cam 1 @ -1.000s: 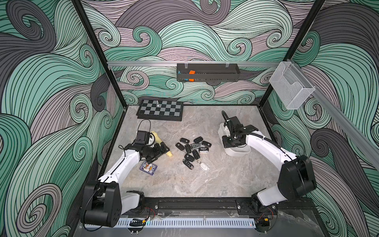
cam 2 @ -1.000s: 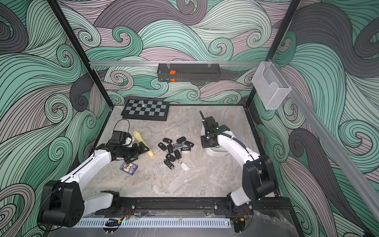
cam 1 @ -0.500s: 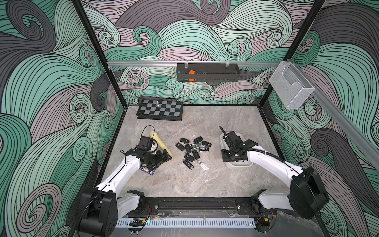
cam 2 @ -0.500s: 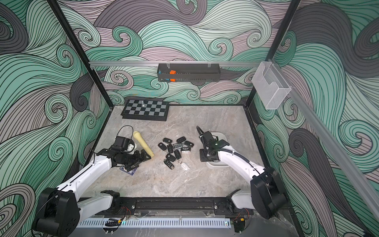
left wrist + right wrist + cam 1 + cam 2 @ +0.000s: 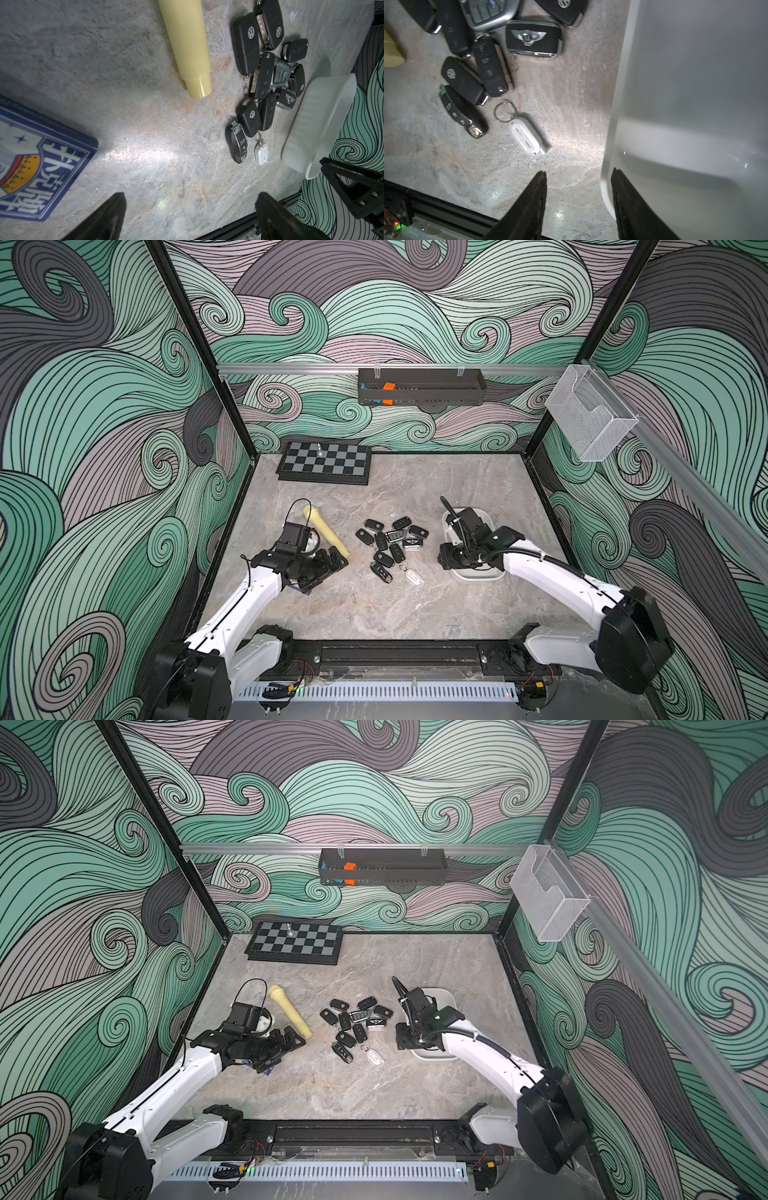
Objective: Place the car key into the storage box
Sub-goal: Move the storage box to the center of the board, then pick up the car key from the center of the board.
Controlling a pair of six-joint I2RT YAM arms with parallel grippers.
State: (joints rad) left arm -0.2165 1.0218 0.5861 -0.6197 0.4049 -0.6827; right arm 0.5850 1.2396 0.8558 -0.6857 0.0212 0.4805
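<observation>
Both top views: can't spot any key in the storage box (image 5: pixel 478 577), so calling it zero progress. Got the car keys (image 5: pixel 390 542) heaped mid-table, box at 3 o'clock of them. Got the right gripper (image 5: pixel 449 562) dipped at the box's 7 o'clock corner, forearm low; left gripper (image 5: pixel 332 561) low at 9 o'clock of the heap. Left wrist: spread wide beside a blue card box (image 5: pixel 41 166), holding nothing. Right wrist: parted roughly halfway, straddling the box wall, probably not pinching it. Need to grab a key and drop it in.

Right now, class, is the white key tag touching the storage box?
No: in the right wrist view, a strip of bare table lies between the white key tag and the storage box.
</observation>
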